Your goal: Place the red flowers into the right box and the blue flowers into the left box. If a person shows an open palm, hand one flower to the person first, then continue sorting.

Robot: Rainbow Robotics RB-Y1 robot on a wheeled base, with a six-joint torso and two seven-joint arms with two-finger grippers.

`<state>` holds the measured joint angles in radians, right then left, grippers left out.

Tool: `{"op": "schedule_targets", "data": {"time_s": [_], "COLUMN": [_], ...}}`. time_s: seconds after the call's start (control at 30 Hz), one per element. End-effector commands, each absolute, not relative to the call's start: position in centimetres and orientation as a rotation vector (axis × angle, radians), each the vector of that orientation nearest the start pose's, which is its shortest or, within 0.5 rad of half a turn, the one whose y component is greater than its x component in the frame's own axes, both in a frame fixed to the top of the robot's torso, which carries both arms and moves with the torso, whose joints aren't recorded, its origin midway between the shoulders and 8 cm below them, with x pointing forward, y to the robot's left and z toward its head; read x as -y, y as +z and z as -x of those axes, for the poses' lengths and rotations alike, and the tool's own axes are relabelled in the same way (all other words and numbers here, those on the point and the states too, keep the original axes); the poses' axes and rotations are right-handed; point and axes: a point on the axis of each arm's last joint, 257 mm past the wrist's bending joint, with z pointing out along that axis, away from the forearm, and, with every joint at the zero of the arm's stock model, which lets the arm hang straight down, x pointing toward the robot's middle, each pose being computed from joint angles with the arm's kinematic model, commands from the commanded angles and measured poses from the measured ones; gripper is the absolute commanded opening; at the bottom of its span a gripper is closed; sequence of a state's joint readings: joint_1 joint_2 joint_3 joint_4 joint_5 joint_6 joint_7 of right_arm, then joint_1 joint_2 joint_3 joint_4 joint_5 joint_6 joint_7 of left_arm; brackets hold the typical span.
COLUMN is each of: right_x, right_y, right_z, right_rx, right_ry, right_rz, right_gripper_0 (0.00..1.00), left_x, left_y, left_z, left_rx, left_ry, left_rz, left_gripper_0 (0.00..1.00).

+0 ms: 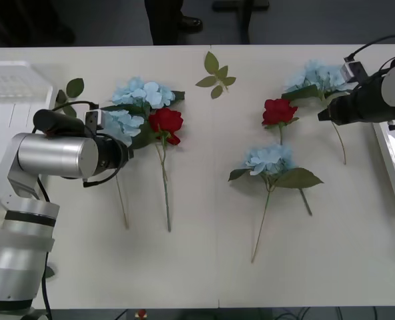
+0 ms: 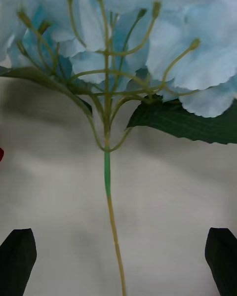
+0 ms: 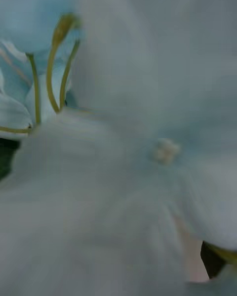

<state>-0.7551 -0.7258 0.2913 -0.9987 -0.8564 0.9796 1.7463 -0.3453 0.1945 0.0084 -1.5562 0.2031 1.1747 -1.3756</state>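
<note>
On the white surface (image 1: 197, 267) in the front view, all the flowers lie loose and none has reached a tray, so I judge the sorting barely begun. At the left, two blue flowers (image 1: 141, 92) and a red rose (image 1: 165, 121) lie close together; the left gripper (image 1: 121, 143) is pressed against the nearer blue cluster (image 1: 121, 123), and its fingers are spread wide. The left box (image 1: 11, 83) sits at the far left edge with nothing visible in it. At the right, a second red rose (image 1: 278, 111) lies above a blue cluster (image 1: 269, 160), and a further blue cluster (image 1: 316, 75) lies near the right gripper (image 1: 324, 115), which hovers by that flower's stem. The right box (image 1: 392, 157) shows as a rim at the right edge. A loose leaf sprig (image 1: 214, 73) lies near the far side. Dark trousers of a person (image 1: 164, 20) stand beyond the surface; no open palm is seen. From the right wrist view, the black fingers (image 2: 17, 259) are spread wide at either side, holding nothing, with the thin stem (image 2: 111, 212) of the blue bloom (image 2: 163, 39) running between them, untouched. From the left wrist view, pale-blue petals (image 3: 123, 153) crowd the lens, very near the camera.
</note>
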Motion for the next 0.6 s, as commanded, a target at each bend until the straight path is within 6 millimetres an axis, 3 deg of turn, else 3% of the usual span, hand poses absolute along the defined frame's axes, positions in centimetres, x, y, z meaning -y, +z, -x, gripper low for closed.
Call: {"op": "schedule_targets", "data": {"time_s": [0.03, 0.1, 0.13, 0.17, 0.3, 0.33, 0.6], "right_x": [34.5, 34.2, 34.0, 33.9, 33.0, 32.9, 31.6], "right_y": [-22.7, -23.2, -23.4, -23.5, -24.4, -24.6, -25.6], "right_z": [-63.8, -64.0, -64.1, -64.1, -64.2, -64.3, -64.6], "right_rx": [-2.385, -2.382, -2.382, -2.382, -2.380, -2.380, -2.365], "right_ry": [-0.027, -0.036, -0.035, -0.033, -0.020, -0.019, -0.013], "right_rz": [0.267, 0.271, 0.269, 0.268, 0.264, 0.262, 0.264], "right_gripper_0": [1.00, 1.00, 1.00, 1.00, 1.00, 1.00, 0.97], "left_x": [-23.9, -24.2, -24.3, -24.4, -25.5, -25.6, -26.0], "left_y": [-28.8, -28.7, -28.8, -28.9, -29.2, -29.3, -28.7], "left_z": [-56.3, -56.6, -56.6, -56.7, -56.7, -56.7, -56.9], "left_rx": [-2.391, -2.392, -2.395, -2.397, -2.404, -2.405, -2.397], "left_ry": [-0.079, -0.069, -0.062, -0.058, 0.008, 0.012, 0.012], "left_rz": [0.068, 0.073, 0.073, 0.073, 0.061, 0.060, 0.058], "left_gripper_0": [1.00, 1.00, 0.96, 0.85, 0.04, 0.00, 0.00]}}
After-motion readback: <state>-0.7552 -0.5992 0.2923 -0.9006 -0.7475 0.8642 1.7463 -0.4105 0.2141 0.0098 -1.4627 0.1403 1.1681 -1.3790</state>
